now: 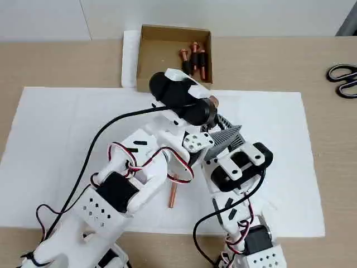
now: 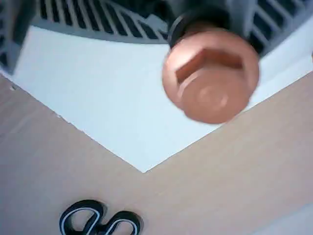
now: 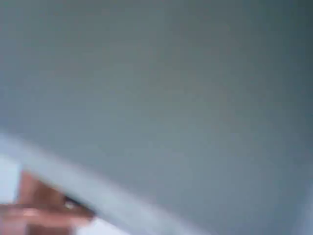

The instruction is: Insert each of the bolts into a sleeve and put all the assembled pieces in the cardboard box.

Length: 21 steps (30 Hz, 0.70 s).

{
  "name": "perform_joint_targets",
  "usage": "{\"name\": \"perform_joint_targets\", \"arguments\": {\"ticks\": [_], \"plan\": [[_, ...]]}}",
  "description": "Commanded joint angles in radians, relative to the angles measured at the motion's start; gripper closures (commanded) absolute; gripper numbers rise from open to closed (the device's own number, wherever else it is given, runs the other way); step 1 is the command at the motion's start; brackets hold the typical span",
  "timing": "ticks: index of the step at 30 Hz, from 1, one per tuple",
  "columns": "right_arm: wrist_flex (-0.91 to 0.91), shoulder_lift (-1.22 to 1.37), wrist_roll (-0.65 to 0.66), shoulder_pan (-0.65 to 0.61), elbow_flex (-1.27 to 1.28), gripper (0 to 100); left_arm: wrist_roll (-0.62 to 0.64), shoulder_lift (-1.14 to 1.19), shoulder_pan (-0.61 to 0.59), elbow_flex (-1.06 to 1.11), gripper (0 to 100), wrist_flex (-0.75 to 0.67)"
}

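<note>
Both arms [image 1: 167, 156] crowd the middle of the sheet [image 1: 61, 139]; the cardboard box [image 1: 159, 56] lies bare left of its assembled pieces [image 1: 194, 58].

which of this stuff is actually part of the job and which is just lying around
Job: cardboard box; assembled pieces inside it; loose bolt lying flat; raised bolt where the arms meet.
Lying about: scissors; white paper sheet; white strip beside the box.
</note>
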Motion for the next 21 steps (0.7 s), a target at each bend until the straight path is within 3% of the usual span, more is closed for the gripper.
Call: {"name": "perform_joint_targets", "arguments": {"ticks": [1,9,16,21], "plan": [[-0.025,-0.013,-0.008,0.004,0.005,99.5,-0.005,-0.011,-0.029,-0.031,72,0.003],[-0.025,-0.013,-0.008,0.004,0.005,99.5,-0.072,-0.012,0.011,-0.012,72,0.117],[-0.025,-0.013,-0.006,0.004,0.003,99.5,-0.074,-0.014,-0.18,-0.145,73,0.058],[-0.016,-0.013,-0.006,0.005,-0.018,99.5,-0.068,-0.04,-0.269,-0.202,85,0.057]]}}
